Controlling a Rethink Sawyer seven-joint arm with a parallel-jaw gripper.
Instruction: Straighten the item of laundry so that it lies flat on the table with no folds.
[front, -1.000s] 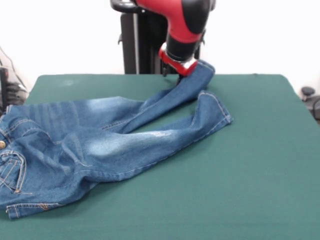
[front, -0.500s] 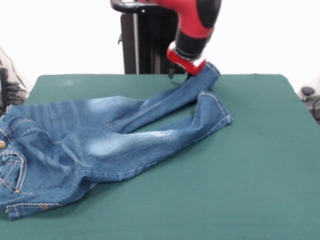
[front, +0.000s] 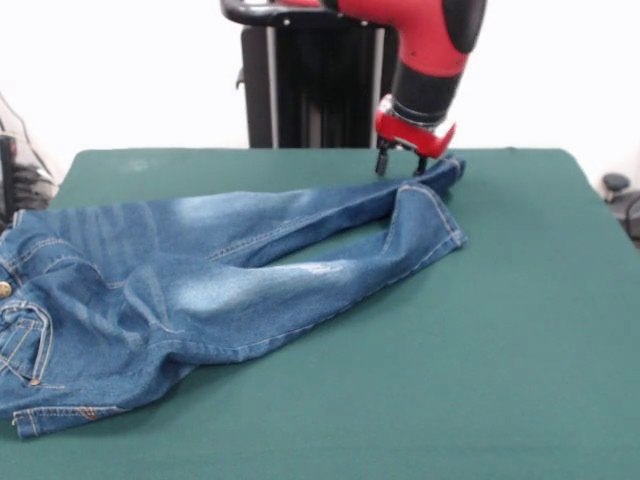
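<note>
The item of laundry (front: 200, 290), a small pair of blue jeans, lies on the green table (front: 500, 350). Its waistband is at the left edge and both legs run to the right. The far leg stretches to a cuff (front: 448, 172) near the table's back edge. The near leg ends in a cuff (front: 430, 222) just in front of it, and the two overlap there. The seat and thighs are rumpled with folds. My gripper (front: 400, 166) hangs just above the far leg next to its cuff. Its fingers (front: 381, 160) are apart and hold no cloth, so it is open.
Dark equipment (front: 20, 185) stands off the table's left side. A small black object (front: 615, 185) sits beyond the right edge. Bare green cloth fills the right and front of the table.
The gripper moved the far leg's cuff to the right and lowered it. That leg now lies longer and flatter on the table, and the fingers are still open.
</note>
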